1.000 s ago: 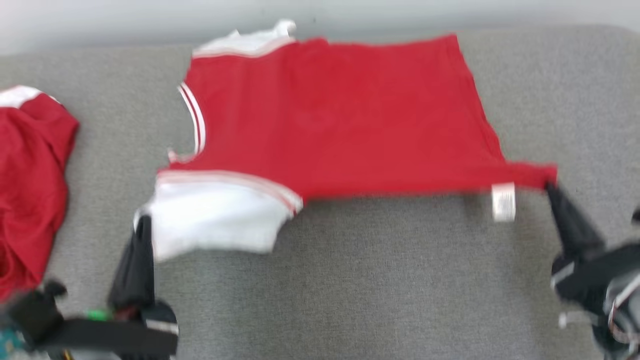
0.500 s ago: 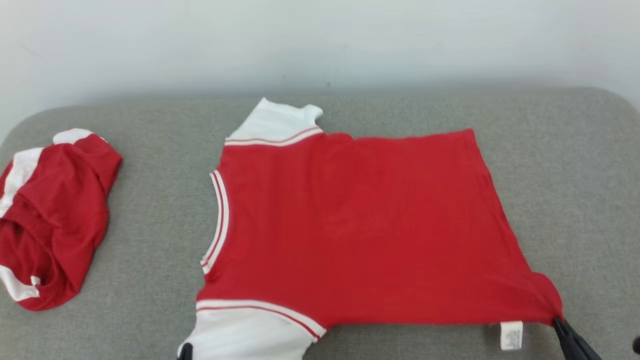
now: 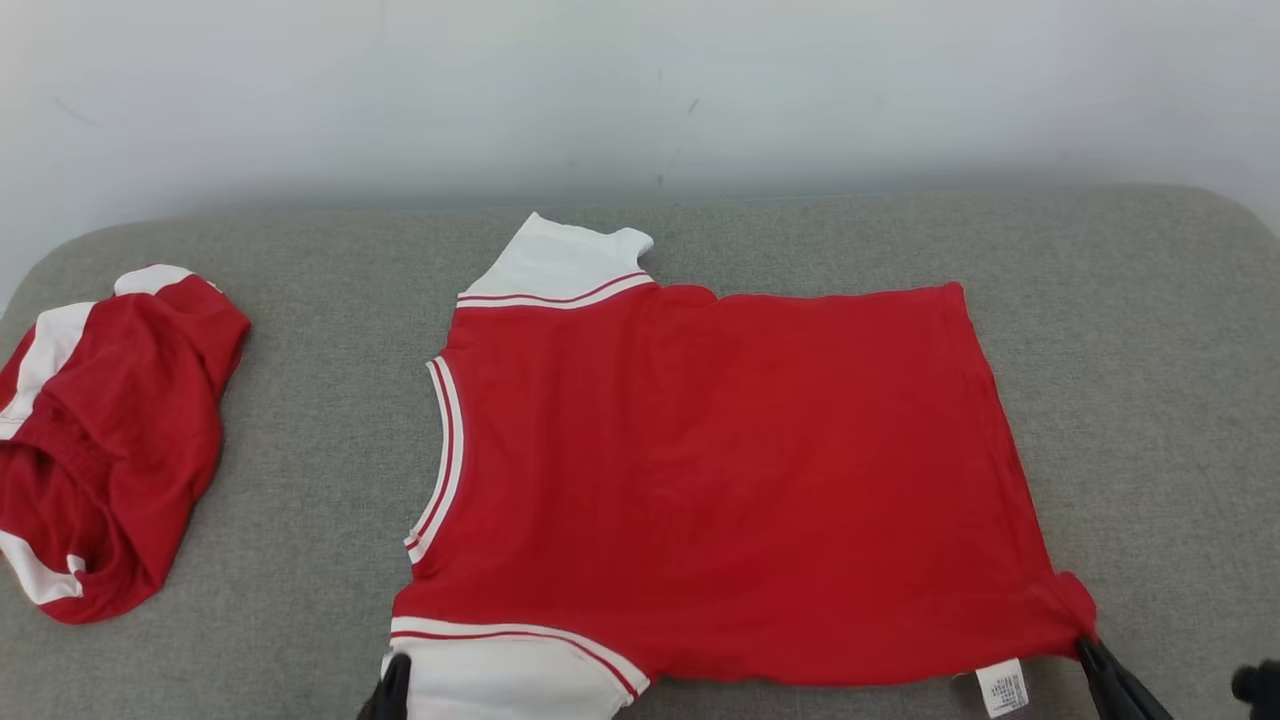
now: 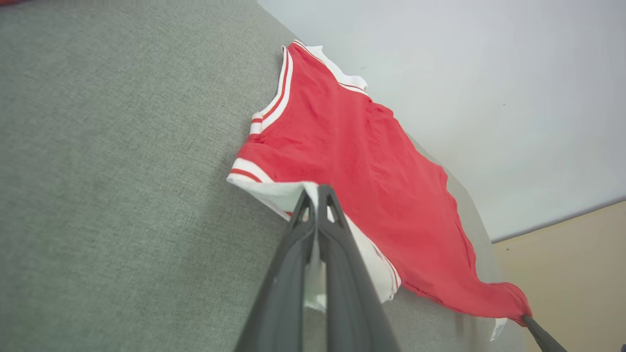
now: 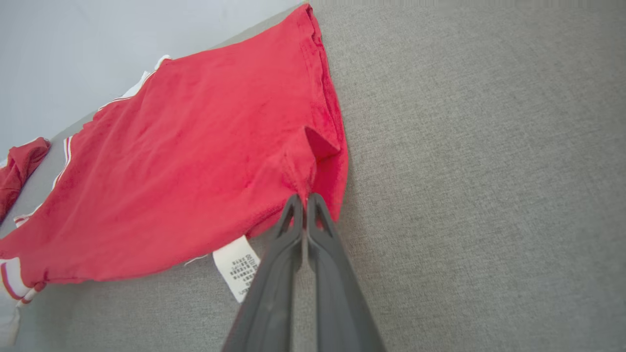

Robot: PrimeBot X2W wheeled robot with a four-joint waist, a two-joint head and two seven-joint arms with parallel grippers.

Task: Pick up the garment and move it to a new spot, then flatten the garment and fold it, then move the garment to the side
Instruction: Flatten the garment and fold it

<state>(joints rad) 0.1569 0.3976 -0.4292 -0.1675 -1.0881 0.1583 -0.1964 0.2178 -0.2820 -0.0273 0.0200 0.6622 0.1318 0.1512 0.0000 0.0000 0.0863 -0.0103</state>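
The garment (image 3: 720,480) is a red T-shirt with white, red-striped sleeves, spread flat on the grey cushion, collar to the left and hem to the right. My left gripper (image 3: 392,690) is shut on the near white sleeve (image 4: 288,193) at the bottom edge of the head view. My right gripper (image 3: 1092,655) is shut on the near hem corner (image 5: 305,186), which bunches into a small peak beside the white care label (image 5: 237,266). The far sleeve (image 3: 560,260) lies flat toward the wall.
A second red and white garment (image 3: 100,450) lies crumpled at the cushion's left end. A pale wall (image 3: 640,90) runs behind the cushion (image 3: 1150,350). Bare grey fabric stretches to the right of the shirt and between the two garments.
The head camera has tilted up, so the whole scene sits lower and the arms have dropped almost out of frame. Over the last half second the shirt has settled flatter, both grips unchanged.
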